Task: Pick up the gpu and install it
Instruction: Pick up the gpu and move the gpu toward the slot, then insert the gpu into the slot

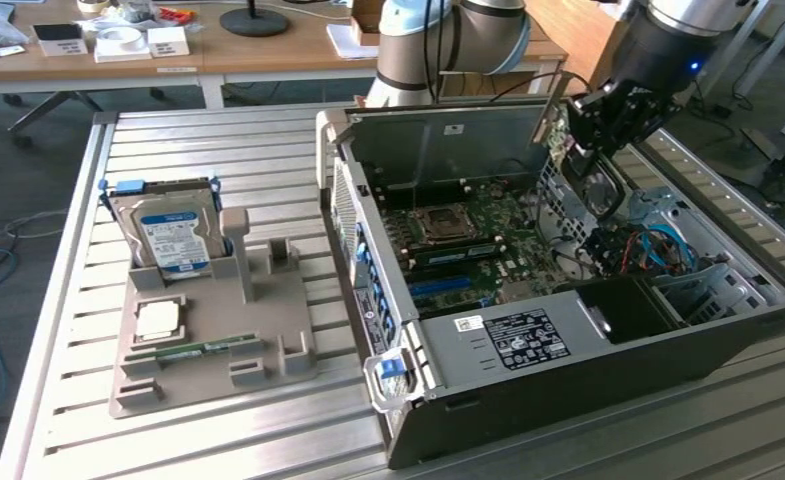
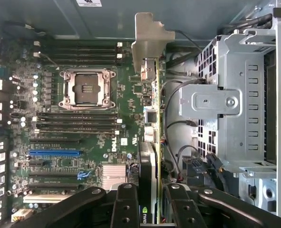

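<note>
My gripper (image 1: 603, 118) hangs over the far right corner of the open computer case (image 1: 539, 400) in the exterior view. It is shut on the gpu (image 2: 149, 142), a thin dark card seen edge-on in the wrist view. The card's silver bracket (image 2: 149, 40) points away from the fingers (image 2: 125, 205), which clamp the card from both sides. The card is held above the motherboard (image 2: 83, 128), between the empty processor socket (image 2: 87, 89) and the metal drive cage (image 2: 235, 104). In the exterior view the gpu (image 1: 552, 118) shows beside the gripper, above the case.
A blue expansion slot (image 2: 55, 153) and black slots lie on the board. Cables (image 2: 171, 118) run beside the drive cage. On the exterior view's left, a grey fixture (image 1: 205, 385) holds a hard drive (image 1: 172, 240), a processor chip (image 1: 159, 320) and a green memory stick (image 1: 192, 350).
</note>
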{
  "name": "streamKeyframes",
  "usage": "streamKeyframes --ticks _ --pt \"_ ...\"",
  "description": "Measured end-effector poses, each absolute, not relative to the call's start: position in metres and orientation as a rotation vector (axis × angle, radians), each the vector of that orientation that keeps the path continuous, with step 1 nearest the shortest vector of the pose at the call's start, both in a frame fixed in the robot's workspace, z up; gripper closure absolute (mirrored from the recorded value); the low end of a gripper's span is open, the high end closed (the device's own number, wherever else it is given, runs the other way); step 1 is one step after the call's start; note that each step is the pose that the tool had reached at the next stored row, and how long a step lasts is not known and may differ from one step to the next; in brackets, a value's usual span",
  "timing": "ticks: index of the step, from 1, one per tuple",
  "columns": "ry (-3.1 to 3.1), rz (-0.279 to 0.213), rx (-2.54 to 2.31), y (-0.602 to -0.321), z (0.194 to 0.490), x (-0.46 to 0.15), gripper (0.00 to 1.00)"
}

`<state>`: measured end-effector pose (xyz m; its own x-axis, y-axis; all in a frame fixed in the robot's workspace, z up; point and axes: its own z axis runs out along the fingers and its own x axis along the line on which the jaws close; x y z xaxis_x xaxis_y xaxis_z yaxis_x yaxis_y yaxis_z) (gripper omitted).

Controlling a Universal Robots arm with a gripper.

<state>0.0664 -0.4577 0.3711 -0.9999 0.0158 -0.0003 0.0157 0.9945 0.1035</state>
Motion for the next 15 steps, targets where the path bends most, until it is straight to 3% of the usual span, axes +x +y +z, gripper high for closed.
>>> streamKeyframes --ticks 15 --pt "3.136 0.163 0.025 -0.4577 0.3684 0.0665 0.73"
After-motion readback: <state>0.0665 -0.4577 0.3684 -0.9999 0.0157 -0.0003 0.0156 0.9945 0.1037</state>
